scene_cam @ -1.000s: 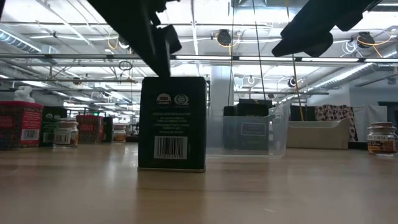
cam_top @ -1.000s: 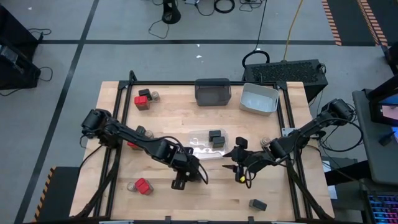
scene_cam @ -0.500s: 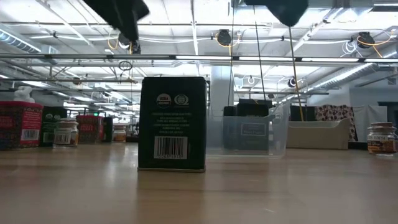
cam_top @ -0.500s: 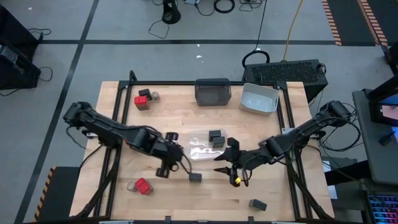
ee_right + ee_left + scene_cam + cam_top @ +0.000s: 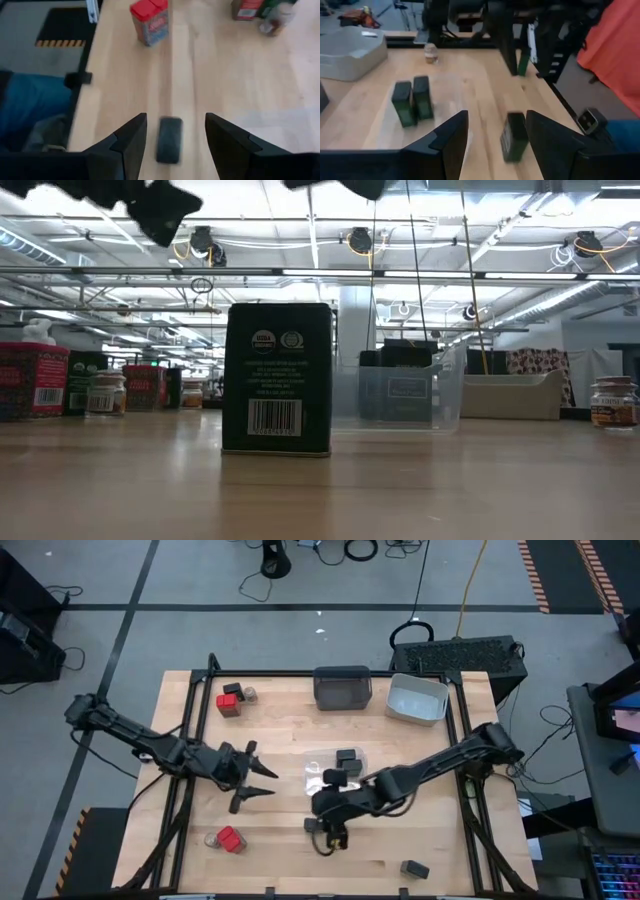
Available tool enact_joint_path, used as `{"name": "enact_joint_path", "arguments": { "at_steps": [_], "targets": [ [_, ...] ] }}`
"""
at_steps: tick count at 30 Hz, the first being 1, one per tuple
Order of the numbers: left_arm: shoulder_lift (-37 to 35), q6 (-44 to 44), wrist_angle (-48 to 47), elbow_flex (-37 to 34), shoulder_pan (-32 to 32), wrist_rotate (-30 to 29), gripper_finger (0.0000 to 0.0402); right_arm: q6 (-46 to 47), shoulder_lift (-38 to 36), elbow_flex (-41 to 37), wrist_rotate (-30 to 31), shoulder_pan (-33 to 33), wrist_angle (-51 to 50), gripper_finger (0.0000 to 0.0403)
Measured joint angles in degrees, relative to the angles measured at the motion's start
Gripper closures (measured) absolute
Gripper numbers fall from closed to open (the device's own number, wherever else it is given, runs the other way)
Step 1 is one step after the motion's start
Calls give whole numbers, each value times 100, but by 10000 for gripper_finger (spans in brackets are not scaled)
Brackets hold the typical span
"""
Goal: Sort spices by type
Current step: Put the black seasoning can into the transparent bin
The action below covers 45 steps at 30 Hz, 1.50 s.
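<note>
Spices are partly sorted: I see two dark boxes already in the clear bin mid-desk, grouped by kind. One more dark box stands alone near the front, just left of my right pincer, whose fingers are spread and empty above it, likely lined up for pickup. My left pincer, also spread and empty, hovers further left, clear of the way.
</note>
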Motion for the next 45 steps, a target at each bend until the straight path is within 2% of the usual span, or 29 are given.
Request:
{"name": "enact_joint_path", "arguments": {
  "at_steps": [3, 9, 16, 24, 30, 45],
  "targets": [
    [0, 132, 93, -133, -81, 24, 196, 210, 400, 581, -49, -7, -692, 220],
    [8, 520, 101, -135, -205, 189, 196, 576, 1229, 1533, -313, -103, -1391, 219],
    [4, 522, 0, -135, -366, 268, 196, 711, 1777, 2138, -473, -189, -1895, 205],
    [4, 520, -2, -135, -605, 264, 196, 932, 1813, 2159, -448, -184, -2242, 202],
    [4, 521, 1, -133, -621, 236, 196, 990, 1812, 1882, -150, -129, -2130, 202],
    [4, 524, 0, -130, -622, 226, 196, 994, 1809, 1847, -25, -49, -1857, 202]
  ]
}}
